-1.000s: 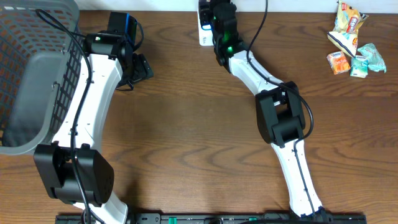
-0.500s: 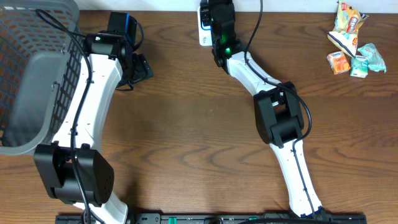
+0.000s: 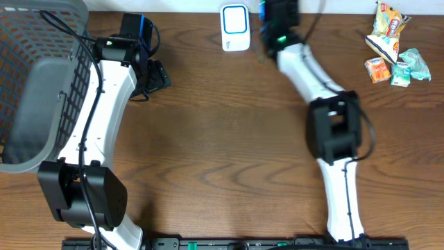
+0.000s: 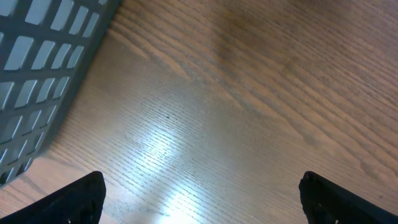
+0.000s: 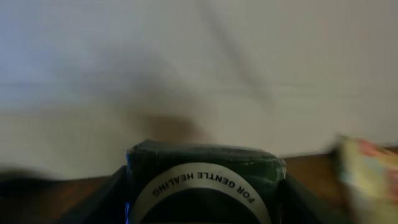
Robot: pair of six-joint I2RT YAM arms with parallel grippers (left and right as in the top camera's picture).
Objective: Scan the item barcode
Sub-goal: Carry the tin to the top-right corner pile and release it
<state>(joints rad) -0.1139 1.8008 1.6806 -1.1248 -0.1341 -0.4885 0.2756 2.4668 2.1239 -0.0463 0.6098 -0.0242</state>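
Holding a dark green box (image 5: 205, 163) between its fingers, the right gripper (image 5: 203, 196) sits at the far edge of the table, just to the right of the white scanner (image 3: 235, 28). The jaws stand partly closed, pressed against the box's two sides. On the face turned to the wrist camera we can read "FOR GENTLE HEALING". We see no barcode on that face, so which side carries it we cannot tell.

As for progress, we judge the pickup done: the box is off the table and firmly in hand. From above, the scanner's window lies uncovered with the box beside it rather than over it, and the wrist view looks out at a pale wall. Whether a read has registered we cannot tell — nothing in the pictures signals it. If it has not, what is left is to bring the barcoded face over the window and hold it there.

The left gripper (image 4: 202, 200) hangs spread wide over bare wood near the grey basket (image 3: 41, 42), holding nothing. A small heap of snack packets (image 3: 392, 48) waits at the far right corner — well apart from both arms.
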